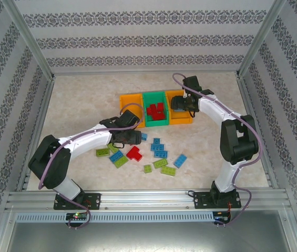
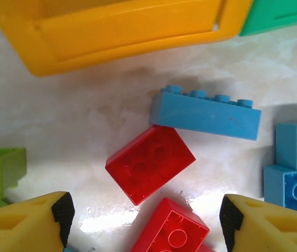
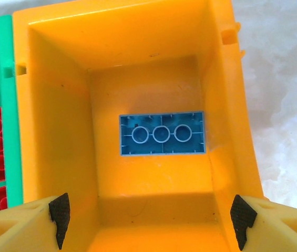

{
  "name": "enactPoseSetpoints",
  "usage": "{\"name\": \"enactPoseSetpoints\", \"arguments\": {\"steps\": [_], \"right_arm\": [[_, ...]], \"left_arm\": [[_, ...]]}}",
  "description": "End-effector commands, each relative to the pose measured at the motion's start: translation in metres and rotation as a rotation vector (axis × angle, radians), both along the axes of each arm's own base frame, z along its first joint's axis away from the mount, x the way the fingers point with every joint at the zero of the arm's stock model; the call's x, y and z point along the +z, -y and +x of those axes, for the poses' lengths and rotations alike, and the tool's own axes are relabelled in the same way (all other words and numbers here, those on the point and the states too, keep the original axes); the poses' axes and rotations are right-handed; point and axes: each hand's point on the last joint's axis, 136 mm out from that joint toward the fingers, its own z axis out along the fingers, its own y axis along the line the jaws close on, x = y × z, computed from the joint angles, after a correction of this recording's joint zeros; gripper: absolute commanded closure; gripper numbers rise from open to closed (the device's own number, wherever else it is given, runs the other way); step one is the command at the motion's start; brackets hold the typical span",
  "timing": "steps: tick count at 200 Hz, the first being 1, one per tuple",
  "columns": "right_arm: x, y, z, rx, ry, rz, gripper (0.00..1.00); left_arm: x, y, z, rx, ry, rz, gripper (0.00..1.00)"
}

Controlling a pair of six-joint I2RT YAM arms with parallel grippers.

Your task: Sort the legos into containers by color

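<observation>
Right wrist: 1 blue lego [image 3: 162, 134] inside orange bin [image 3: 59, 105].

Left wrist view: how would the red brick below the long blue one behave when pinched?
The red brick looks rigid, probably light. It lies skewed to the fingers, so it may twist when pinched. Flat-sided: unlikely to roll.

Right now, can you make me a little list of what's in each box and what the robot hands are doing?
left orange bin: no brick in the part that shows
green bin: red bricks
right orange bin: one blue brick, underside up
left gripper: open, above a red brick on the table
right gripper: open, over the right orange bin
loose bricks: blue, lime green and red, on the table
</observation>
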Motion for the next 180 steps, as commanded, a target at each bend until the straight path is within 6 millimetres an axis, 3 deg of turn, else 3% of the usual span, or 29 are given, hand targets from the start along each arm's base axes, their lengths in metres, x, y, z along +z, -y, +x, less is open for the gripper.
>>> {"name": "enactPoseSetpoints", "arguments": {"steps": [1, 59, 180], "right_arm": [[0.006, 0.003, -0.004, -0.006, 0.006, 0.015, 0.17], [0.012, 0.008, -0.006, -0.018, 0.014, 0.022, 0.16], [0.018, 0.019, -0.012, -0.039, 0.03, 0.012, 0.14]], "left_arm": [[-0.004, -0.001, -0.008, -0.215, -0.022, 0.122, 0.25], [-0.027, -0.005, -0.011, -0.386, -0.108, 0.263, 0.24], [-0.049, 0.011, -0.006, -0.51, -0.123, 0.243, 0.3]]}}
